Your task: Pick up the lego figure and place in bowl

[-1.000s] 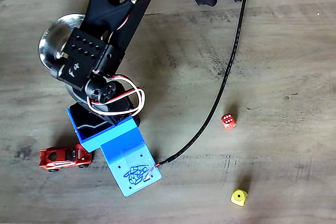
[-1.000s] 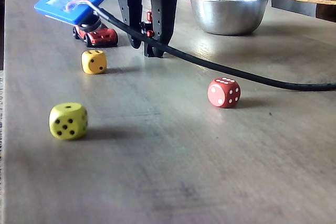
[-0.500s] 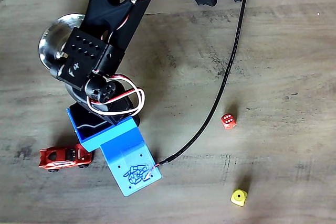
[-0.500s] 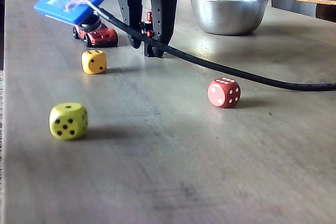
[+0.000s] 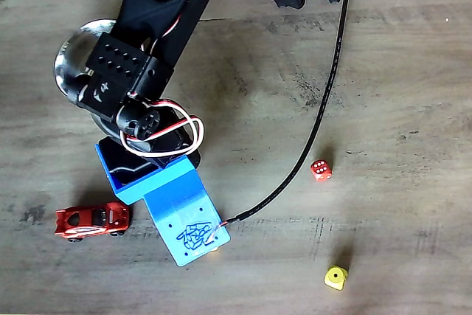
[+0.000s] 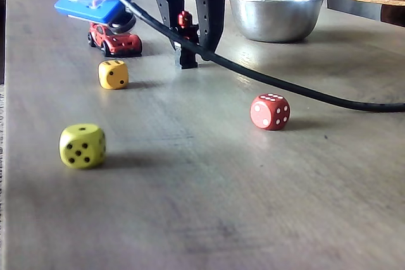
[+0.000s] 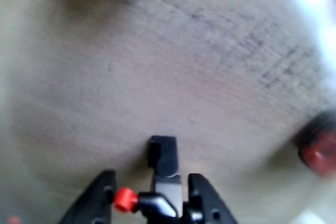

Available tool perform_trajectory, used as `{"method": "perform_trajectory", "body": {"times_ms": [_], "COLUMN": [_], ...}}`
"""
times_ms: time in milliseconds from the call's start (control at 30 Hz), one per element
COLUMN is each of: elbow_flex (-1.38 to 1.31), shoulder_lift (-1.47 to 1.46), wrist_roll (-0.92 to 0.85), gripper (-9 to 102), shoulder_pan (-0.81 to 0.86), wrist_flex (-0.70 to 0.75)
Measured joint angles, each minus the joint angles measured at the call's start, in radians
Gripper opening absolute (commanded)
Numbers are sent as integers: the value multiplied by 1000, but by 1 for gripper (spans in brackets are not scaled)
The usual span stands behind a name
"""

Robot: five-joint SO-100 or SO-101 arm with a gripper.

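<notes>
Grey wood-grain table (image 6: 209, 207); tool (image 7: 152, 195) open around lego figure (image 6: 185, 36); steel bowl (image 6: 275, 14) behind.

Lego figure (image 6: 185, 41): black body, red head and arm. Tool (image 6: 190, 33): black fingers under a blue mount. Bowl (image 6: 276, 13): shiny silver. Toy car (image 5: 92, 221): red with black wheels. Dice: one red (image 6: 270, 111) with white dots, two yellow (image 6: 82, 145) with black dots. Tabletop (image 6: 202, 194): grey-brown wood grain.
</notes>
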Motion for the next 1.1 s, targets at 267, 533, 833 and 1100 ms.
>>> {"method": "perform_trajectory", "body": {"times_ms": [267,533,833,1100], "elbow_flex": [0,0,0,0], "shoulder_lift": [0,0,87,261], "wrist_roll": [0,-3,-5,-5], "gripper": [-1,-1,-1,-1], "shoulder_pan": [0,9,67,179], "wrist_flex": [2,2,8,9]}}
